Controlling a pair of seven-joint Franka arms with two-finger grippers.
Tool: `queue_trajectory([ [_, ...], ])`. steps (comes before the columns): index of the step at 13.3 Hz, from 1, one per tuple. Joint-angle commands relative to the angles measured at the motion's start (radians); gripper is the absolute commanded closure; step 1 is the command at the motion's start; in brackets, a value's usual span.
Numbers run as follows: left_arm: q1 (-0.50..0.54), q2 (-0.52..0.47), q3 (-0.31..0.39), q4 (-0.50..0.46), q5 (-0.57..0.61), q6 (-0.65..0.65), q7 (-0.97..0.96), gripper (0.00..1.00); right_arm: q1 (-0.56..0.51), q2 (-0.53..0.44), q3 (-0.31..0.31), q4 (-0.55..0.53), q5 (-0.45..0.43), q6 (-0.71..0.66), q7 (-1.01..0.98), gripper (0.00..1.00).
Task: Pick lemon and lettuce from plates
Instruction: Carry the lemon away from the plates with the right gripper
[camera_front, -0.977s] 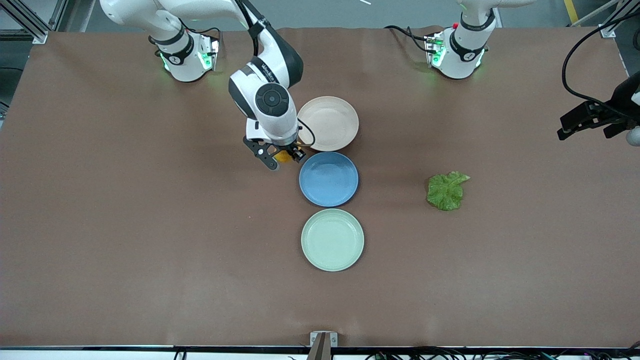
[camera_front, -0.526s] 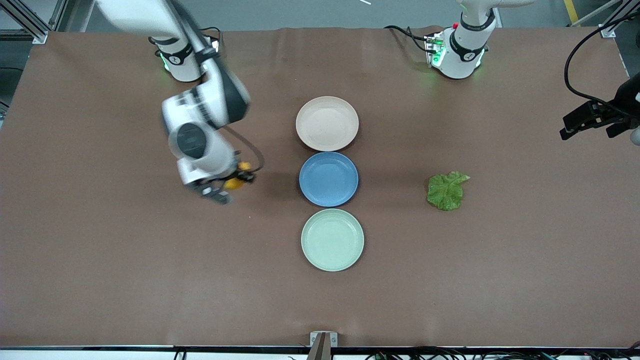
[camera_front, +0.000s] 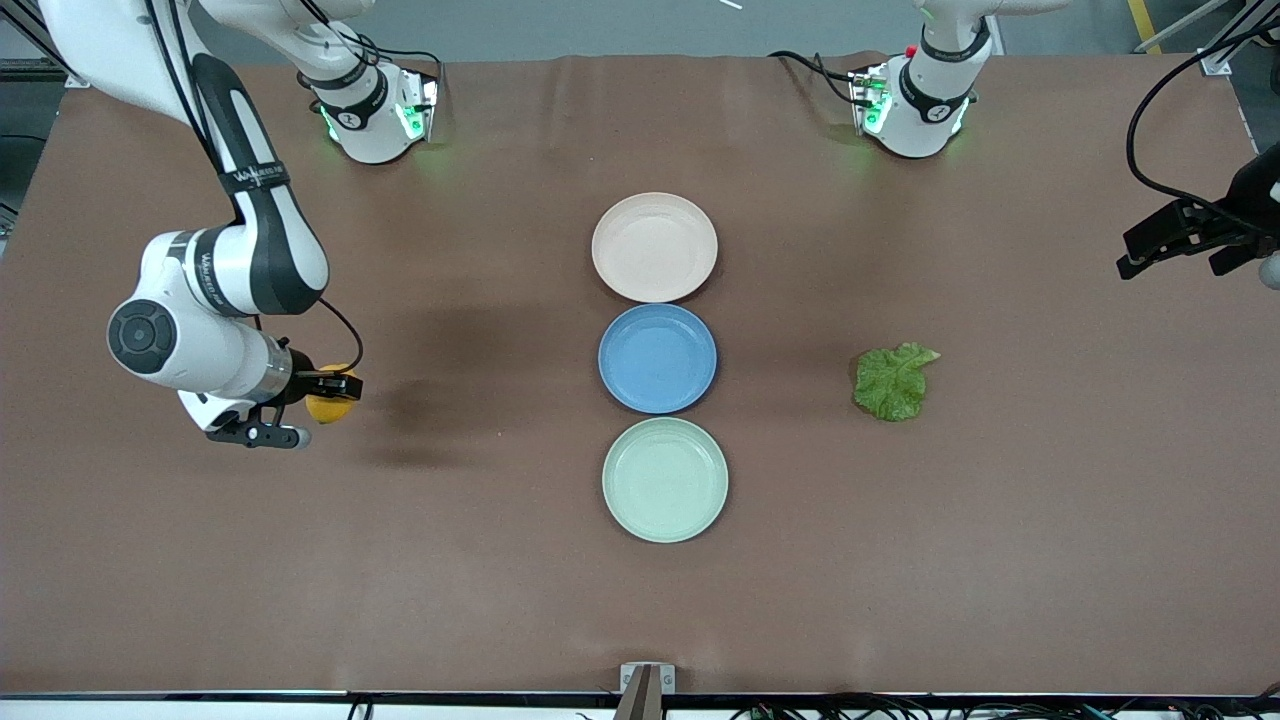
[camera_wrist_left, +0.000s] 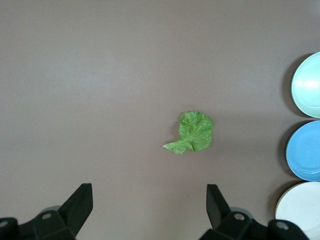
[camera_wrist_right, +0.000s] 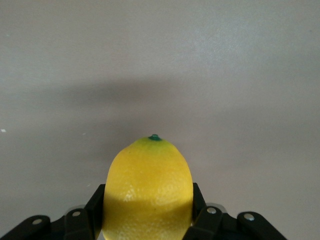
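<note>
Item one: the small oval orange-yellow lemon (camera_front: 331, 407) with smooth rind was clamped between the two black fingers of the right gripper (camera_front: 322, 410), in the air over bare brown table toward the right arm's end. In the right wrist view the fruit (camera_wrist_right: 148, 187) filled the gap between the fingers, its green-tipped end pointing outward.

Item two: the crinkled bright green lettuce leaf (camera_front: 893, 381) lay flat on the brown table covering (camera_front: 1000, 560), off every plate, at about three o'clock from the blue plate and toward the left arm's end.

Item three: the round matte beige-pink plate (camera_front: 654, 247), empty, stood at twelve o'clock in a column of three plates.

Item four: the round matte pale mint green plate (camera_front: 665, 480), empty, stood at six o'clock in that column.

Item five: the round blue plate (camera_front: 657, 358), empty, sat between them, just beside each.

Item six: the left gripper (camera_wrist_left: 148, 206) waited high over the table's edge at the left arm's end, fingers spread wide with nothing between them, the leaf (camera_wrist_left: 191, 133) in its sight.

Risk noted: the lemon's rind looked slick and rounded, so a loose pinch might let it slip; released above the cloth, it would likely roll away.
</note>
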Motion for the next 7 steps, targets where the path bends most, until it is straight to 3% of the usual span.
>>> queue_trajectory([
  [1,-0.009,-0.009,0.002,0.012,-0.013,-0.013,-0.003,0.00,-0.042,-0.027,0.025,-0.128,-0.001,0.141,-0.125,1.00],
  [7,-0.009,-0.006,0.001,0.013,-0.014,-0.013,0.000,0.00,-0.055,0.076,0.026,-0.139,0.005,0.273,-0.196,0.93],
])
